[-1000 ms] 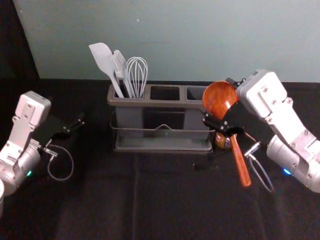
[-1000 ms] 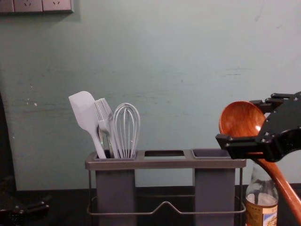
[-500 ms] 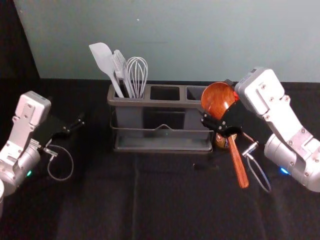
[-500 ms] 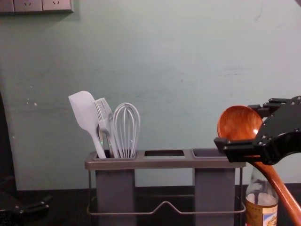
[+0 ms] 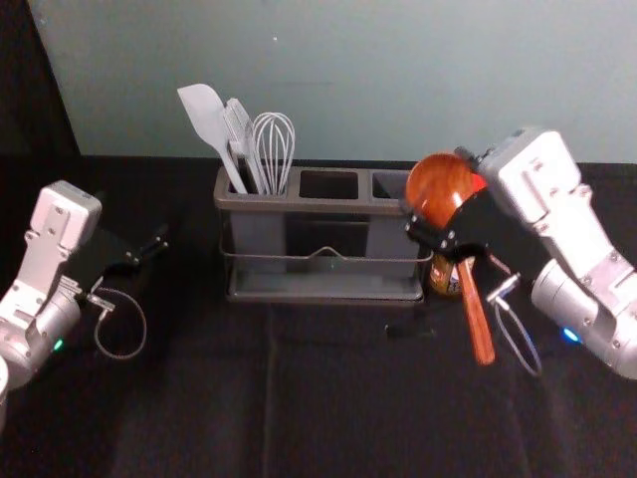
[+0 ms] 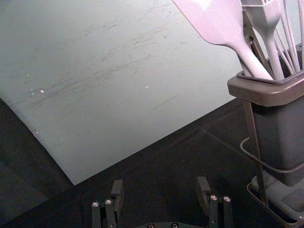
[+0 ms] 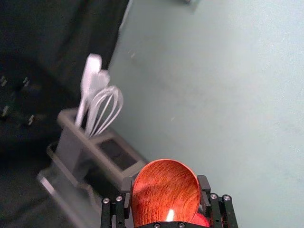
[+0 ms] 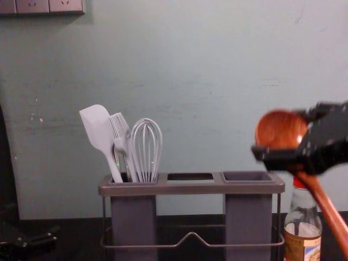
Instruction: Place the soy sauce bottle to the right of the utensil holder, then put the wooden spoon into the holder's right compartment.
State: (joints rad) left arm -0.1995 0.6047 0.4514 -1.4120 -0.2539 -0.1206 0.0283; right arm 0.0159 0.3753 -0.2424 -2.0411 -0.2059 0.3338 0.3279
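While left gripper [image 5: 139, 221] gapes at left, right gripper [image 5: 436, 190] clamps spoon [image 5: 479, 324] near the holder [image 5: 318, 208].

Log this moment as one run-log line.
Right gripper holds wooden spoon, bowl up; spoon outside utensil holder; soy sauce bottle right of holder; left gripper open, left of holder
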